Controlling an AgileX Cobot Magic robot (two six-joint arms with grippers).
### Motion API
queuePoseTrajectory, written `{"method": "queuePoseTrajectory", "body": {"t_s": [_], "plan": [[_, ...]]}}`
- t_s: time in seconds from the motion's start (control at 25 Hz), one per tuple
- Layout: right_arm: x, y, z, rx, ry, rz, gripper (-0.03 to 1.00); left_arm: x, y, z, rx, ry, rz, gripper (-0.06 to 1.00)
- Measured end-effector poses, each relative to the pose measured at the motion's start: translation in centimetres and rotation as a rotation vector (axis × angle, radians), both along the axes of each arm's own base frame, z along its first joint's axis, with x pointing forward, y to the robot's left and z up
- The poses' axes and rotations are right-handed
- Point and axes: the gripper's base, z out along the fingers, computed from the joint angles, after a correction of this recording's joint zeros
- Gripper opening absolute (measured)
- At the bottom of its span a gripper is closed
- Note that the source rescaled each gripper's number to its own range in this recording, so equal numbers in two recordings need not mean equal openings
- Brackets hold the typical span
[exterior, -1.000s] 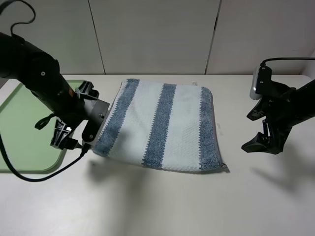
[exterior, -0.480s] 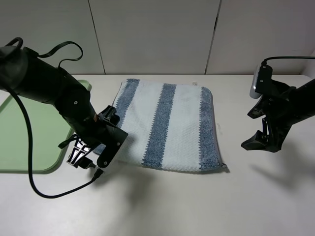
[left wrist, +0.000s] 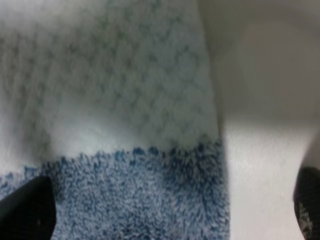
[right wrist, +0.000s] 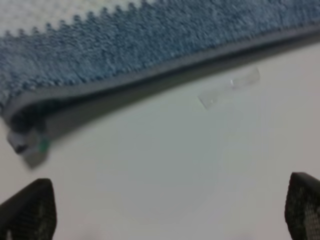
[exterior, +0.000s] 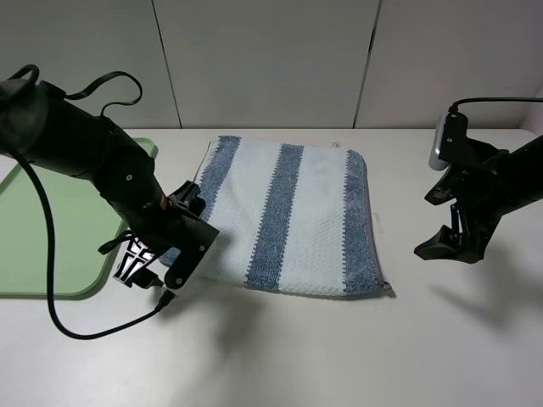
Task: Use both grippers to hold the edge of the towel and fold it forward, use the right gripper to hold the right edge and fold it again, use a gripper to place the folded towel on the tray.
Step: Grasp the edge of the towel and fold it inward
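My left jaws swung off the pale-green plastic tray to the near-left corner of the blue-and-white striped waffle towel mid-bench, wide open, empty. Right jaws gape empty beside its grey hem; I'd pinch both layers.

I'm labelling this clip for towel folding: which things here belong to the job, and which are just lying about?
Job: towel, tray, left gripper, right gripper.
Lying about: small clear scrap on the table beside the towel.
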Motion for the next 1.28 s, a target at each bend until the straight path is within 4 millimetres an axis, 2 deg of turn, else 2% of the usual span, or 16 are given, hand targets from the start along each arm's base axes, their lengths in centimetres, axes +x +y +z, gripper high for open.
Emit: {"method": "queuePoseTrajectory", "body": {"t_s": [0.28,0.4,0.64,0.92,1.28], "plan": [[-1.0,6.4,0.1,-0.038,-0.086,0.241,1.0,0.1,0.1,0.0,0.001,-0.001,0.005,0.94],[-0.9,7.6,0.1,-0.061,-0.146,0.262,1.0,0.1,0.2,0.0,-0.002,-0.001,0.019,0.94],[-0.9,7.8,-1.7,-0.079,-0.091,0.27,1.0,0.1,0.2,0.0,0.0,0.002,0.029,0.93],[-2.8,7.0,-4.7,-0.12,0.015,0.294,1.0,0.1,0.2,0.0,0.0,0.002,0.029,0.93],[-2.7,6.6,-5.0,-0.168,-0.047,0.3,1.0,0.1,0.2,0.0,-0.001,0.001,0.03,0.93]]}}
